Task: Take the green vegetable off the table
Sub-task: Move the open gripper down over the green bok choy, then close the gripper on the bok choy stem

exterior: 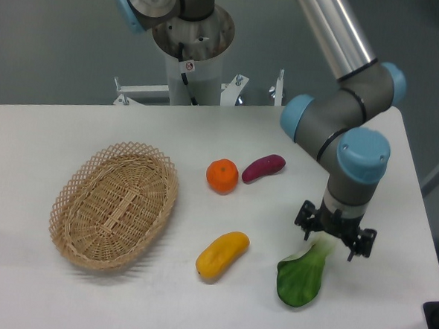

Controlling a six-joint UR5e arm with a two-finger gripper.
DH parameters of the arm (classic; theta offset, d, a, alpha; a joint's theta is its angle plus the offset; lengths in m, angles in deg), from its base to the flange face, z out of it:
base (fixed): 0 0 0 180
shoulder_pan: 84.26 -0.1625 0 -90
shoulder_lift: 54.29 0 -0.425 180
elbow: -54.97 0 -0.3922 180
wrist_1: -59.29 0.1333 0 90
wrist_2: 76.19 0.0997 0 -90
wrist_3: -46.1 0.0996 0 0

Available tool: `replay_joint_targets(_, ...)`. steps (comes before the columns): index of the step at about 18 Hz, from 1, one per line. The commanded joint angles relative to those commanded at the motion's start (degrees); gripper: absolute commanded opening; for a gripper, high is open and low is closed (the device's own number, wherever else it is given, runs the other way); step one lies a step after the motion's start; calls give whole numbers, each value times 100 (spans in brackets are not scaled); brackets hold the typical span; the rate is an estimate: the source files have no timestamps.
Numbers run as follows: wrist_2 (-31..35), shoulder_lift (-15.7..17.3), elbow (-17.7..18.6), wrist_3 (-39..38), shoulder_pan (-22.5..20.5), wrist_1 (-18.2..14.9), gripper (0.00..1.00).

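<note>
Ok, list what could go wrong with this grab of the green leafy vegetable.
1. The gripper sits over the pale stalk end of the green leafy vegetable, not its middle, so a grasp there may let the broad leaf droop or slip out.
2. The vegetable lies flat on the white table, so the fingers might hit the surface on descent.

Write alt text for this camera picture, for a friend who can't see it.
A robot arm's claw hangs over the pale stalk end of a green vegetable on a white table. To their left lie a yellow fruit, an orange, a purple vegetable and a wicker basket.
</note>
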Motion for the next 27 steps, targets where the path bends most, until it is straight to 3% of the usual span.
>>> replay_joint_targets(15,184,-343,-62,72,202,52,98)
replay_joint_targets(19,307,-370,-62,10,264,167,30)
replay_joint_targets(21,308,-352,-62,1,264,176,9)
replay_joint_targets(23,308,-317,-53,1,264,184,0)
replay_joint_targets(27,290,-89,17,63,246,167,0)
